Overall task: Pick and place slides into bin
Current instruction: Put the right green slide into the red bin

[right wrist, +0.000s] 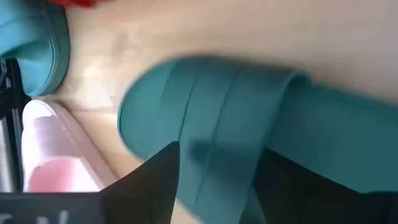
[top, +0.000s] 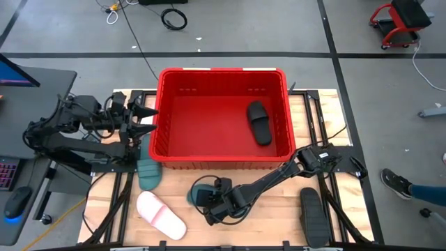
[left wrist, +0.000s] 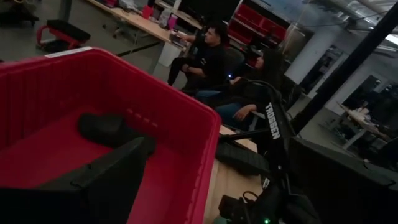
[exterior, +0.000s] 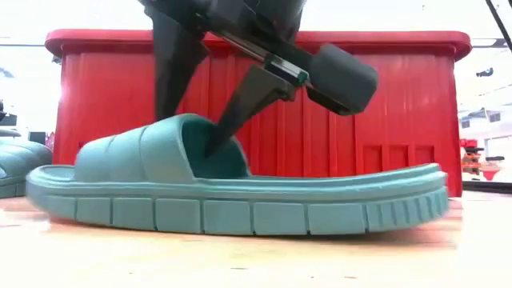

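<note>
Near the front edge of the table, the right gripper is reaching down onto a teal slide that is lying flat on the wood just in front of the bin. Its fingers are straddling the strap: in the low view one finger is standing outside the strap and the other is sitting inside the foot opening, and in the right wrist view the strap is lying between the two dark fingers. They are parted around the strap, but whether they are squeezing it yet I cannot tell. The sole is resting on the table.

A second teal slide is lying by the bin's front left corner, and a pink slide is lying near it, closer to the front edge. One black slide is lying on the table's right side, well apart from the others. Another black slide is already lying inside the bin, on its right half.

The left gripper is waiting beside the bin's left wall, its fingers spread wide and holding nothing.

Beyond the bin, in the left wrist view, two people are sitting in the room.
</note>
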{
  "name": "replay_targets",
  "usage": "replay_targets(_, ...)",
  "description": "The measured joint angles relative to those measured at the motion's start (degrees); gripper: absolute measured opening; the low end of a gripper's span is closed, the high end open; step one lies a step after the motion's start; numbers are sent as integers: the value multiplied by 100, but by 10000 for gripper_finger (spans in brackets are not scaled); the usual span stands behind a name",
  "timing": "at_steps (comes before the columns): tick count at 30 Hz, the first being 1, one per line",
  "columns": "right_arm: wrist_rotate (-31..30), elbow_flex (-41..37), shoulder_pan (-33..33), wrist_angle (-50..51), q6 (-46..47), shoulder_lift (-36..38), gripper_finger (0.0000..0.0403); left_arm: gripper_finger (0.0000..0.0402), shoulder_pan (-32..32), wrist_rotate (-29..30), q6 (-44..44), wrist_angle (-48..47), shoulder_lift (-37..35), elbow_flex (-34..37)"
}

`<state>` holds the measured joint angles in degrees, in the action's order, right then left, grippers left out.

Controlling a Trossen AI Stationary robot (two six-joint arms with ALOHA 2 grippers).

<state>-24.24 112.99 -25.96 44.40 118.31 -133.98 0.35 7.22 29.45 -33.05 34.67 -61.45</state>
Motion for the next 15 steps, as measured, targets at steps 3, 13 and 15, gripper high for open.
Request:
replay_targets(3,-21,-2,39,14,-85,5,167,396,-1,2,-12,5,-30,0)
replay_targets(13,-23,0,73,-32,-628,6,31,396,-1,2,-61,10,-30,0)
replay_targets(15,-9,22,58,-30,-869,79,13,396,0,2,-65,10,-31,0)
